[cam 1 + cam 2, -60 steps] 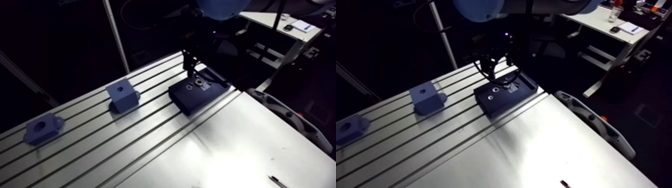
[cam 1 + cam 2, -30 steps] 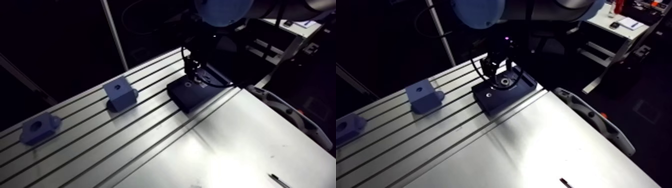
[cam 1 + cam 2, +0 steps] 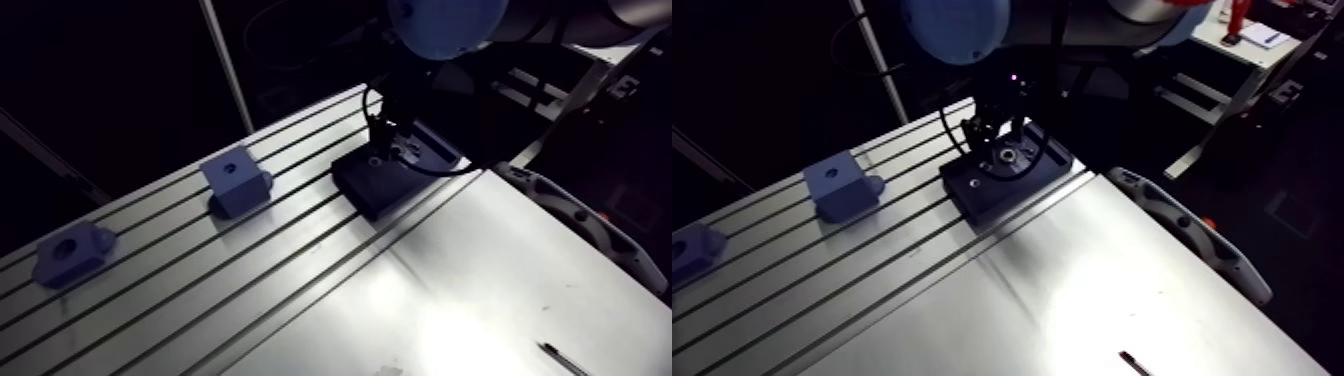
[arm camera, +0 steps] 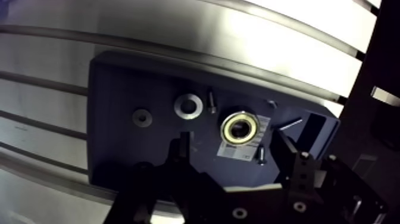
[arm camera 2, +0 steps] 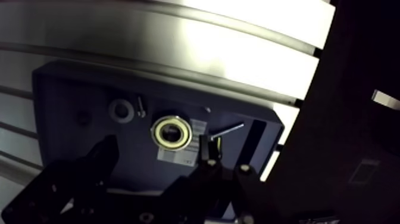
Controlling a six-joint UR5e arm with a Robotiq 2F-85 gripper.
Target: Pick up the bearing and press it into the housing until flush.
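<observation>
Slotted aluminium surface (image 3: 300, 290) stretches below a dim room, its grooves ending at a smooth bright plate. Near the far edge sits a flat dark rectangular tray (image 4: 119, 89). On it a round steel bearing with a brass-coloured inner ring (image 4: 240, 127) lies flat on a white label, its bore axis pointing straight up. The black two-fingered tool (image 4: 233, 152) hangs over the tray, fingers (image 4: 181, 149) spread wide and gripping nothing. The bearing lies just ahead of the gap between them, untouched. Beside it lie a silver flat washer (image 4: 188, 105) and a short screw (image 4: 211, 100). Further along the far edge, well apart from the tray, stand a blue square block with a small top hole (image 3: 237, 180) and a blue flanged housing with a wide round bore (image 3: 70, 252). Open plate spreads toward the near edge.
</observation>
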